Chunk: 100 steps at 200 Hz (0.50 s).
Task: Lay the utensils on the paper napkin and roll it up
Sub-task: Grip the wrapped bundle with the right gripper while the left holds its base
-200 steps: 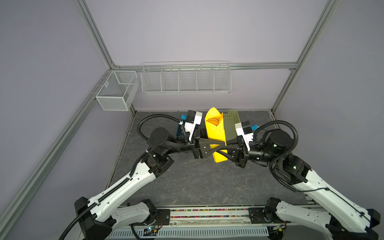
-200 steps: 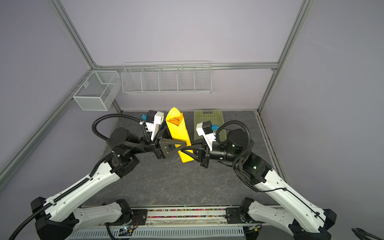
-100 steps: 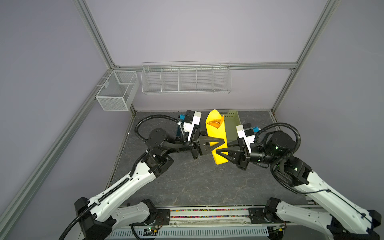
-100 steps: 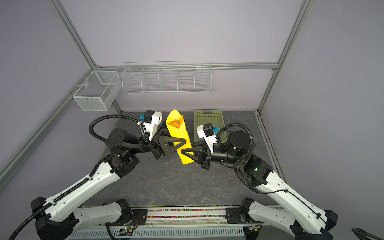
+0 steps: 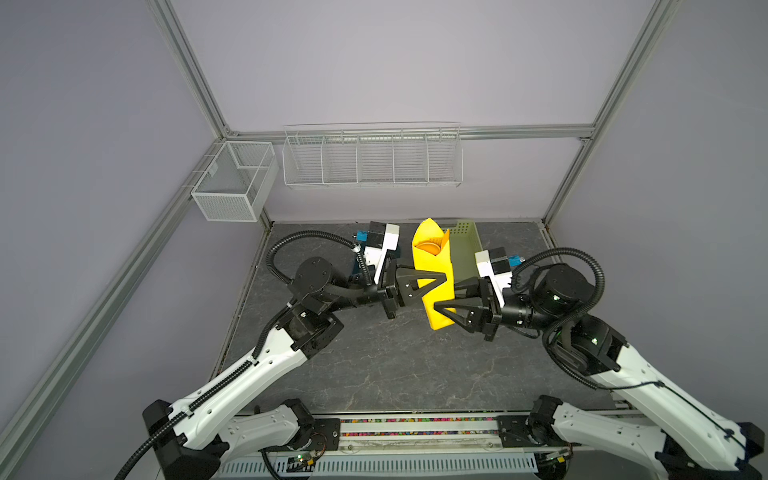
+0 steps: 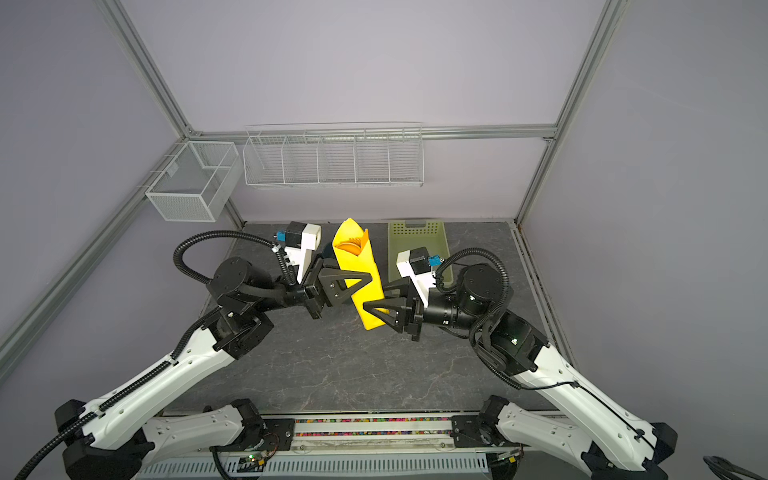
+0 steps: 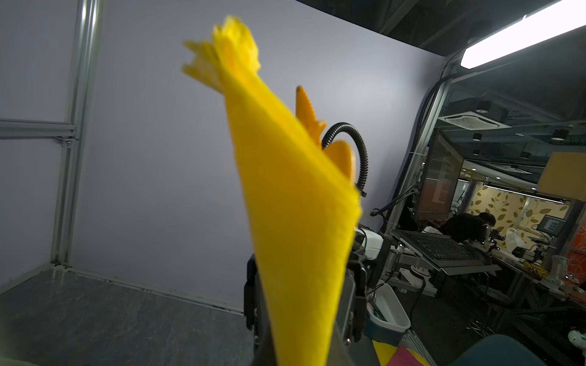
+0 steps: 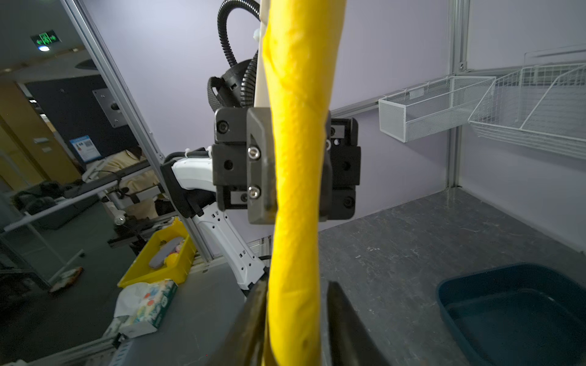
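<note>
Over the dark table [image 5: 374, 365] we pinched the rolled yellow paper napkin [image 5: 430, 259] with our left gripper [image 5: 446, 276], right gripper [image 5: 445, 296] loose, so orange utensils [image 5: 430, 247] could slip out.

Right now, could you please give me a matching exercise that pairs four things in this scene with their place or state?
Things:
1. left gripper
2. right gripper
3. paper napkin
4. green basket

Place or state:
A. open, jaws either side of the roll's lower end
B. rolled into a tube
C. clamped shut on the roll
D. on the table, at the back

Pairs: 1-C, 2-A, 3-B, 4-D
</note>
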Each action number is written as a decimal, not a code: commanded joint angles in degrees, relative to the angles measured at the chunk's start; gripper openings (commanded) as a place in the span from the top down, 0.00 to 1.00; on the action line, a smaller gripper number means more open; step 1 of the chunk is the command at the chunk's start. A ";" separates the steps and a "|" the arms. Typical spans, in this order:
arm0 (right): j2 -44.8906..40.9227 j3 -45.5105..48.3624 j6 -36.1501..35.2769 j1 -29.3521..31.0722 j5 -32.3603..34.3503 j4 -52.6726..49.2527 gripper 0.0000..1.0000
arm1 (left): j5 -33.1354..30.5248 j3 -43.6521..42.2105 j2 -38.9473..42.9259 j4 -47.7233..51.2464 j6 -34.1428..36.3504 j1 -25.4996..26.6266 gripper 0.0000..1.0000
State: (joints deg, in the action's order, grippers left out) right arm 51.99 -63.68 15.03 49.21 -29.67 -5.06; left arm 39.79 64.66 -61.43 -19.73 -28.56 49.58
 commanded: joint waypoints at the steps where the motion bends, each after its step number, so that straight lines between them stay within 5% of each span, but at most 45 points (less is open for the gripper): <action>1: -1.70 0.93 -3.00 -0.01 1.39 -1.88 0.50 | -4.73 0.21 2.34 2.23 3.06 0.07 0.94; 100: -7.05 4.88 -6.83 0.00 5.42 -0.94 0.54 | -4.44 -0.50 2.01 -0.29 1.52 0.05 0.95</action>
State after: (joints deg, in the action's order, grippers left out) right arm 45.06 -58.92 9.78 49.23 -24.77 -6.66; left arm 35.42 64.45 -59.24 -18.57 -27.29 49.56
